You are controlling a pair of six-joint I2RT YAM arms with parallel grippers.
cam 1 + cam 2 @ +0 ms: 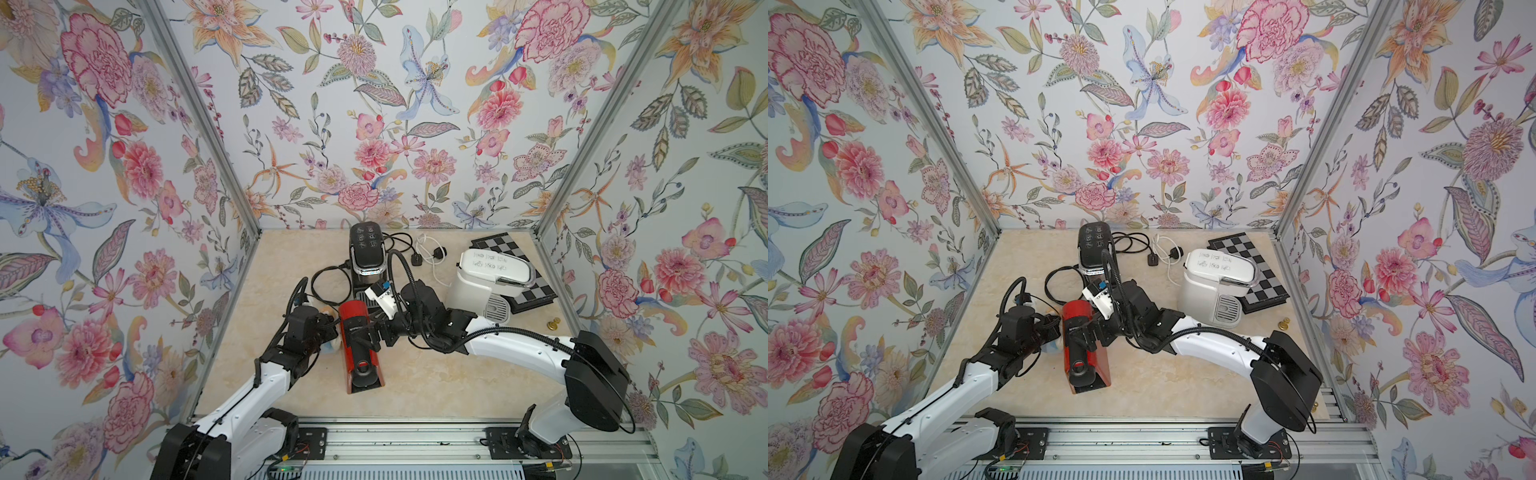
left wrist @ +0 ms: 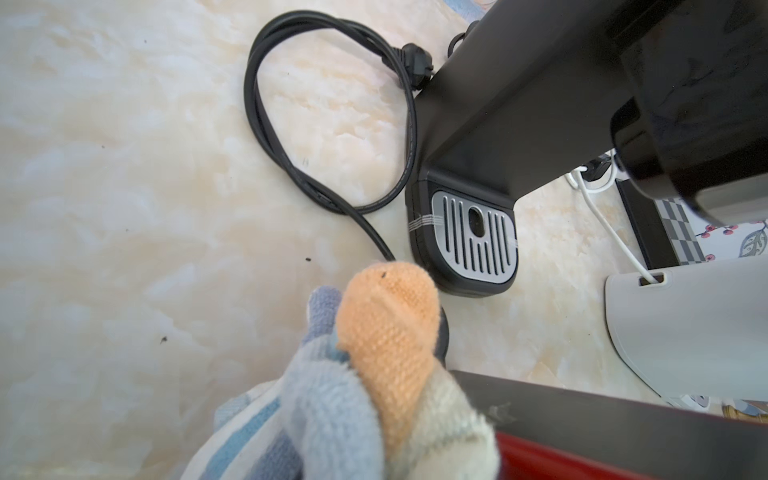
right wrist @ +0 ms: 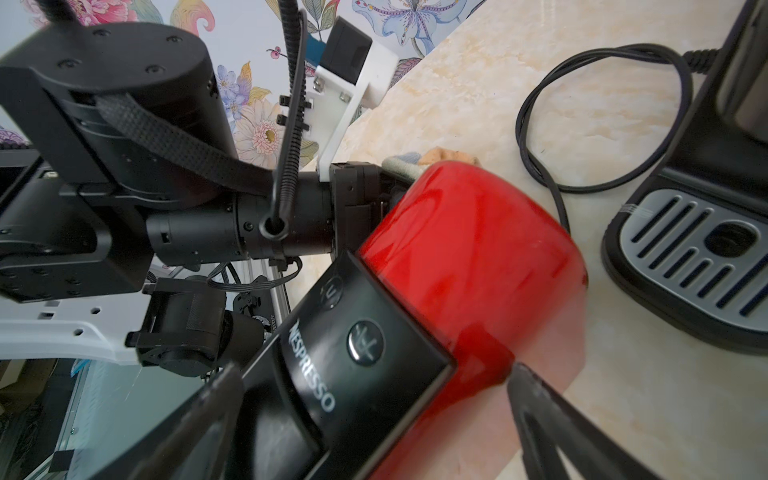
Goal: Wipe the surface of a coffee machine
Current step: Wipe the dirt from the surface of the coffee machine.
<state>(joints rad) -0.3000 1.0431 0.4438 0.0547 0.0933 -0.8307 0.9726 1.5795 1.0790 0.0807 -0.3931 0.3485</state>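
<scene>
A white coffee machine [image 1: 482, 282] stands beside a chessboard [image 1: 524, 266], black cables [image 1: 328, 284] nearby

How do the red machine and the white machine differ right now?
The red machine is narrow and stands between both arms, the open right gripper straddling it; the white machine is bulkier and stands apart, untouched. The white machine sits beside the chessboard; the red one sits on bare table. Both are upright.

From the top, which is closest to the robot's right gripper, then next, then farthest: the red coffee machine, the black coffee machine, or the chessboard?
1. Red coffee machine: right at the right gripper, its jaws spread around it.
2. Black coffee machine: behind, toward the back wall.
3. Chessboard: far back corner, beside the white machine.
</scene>
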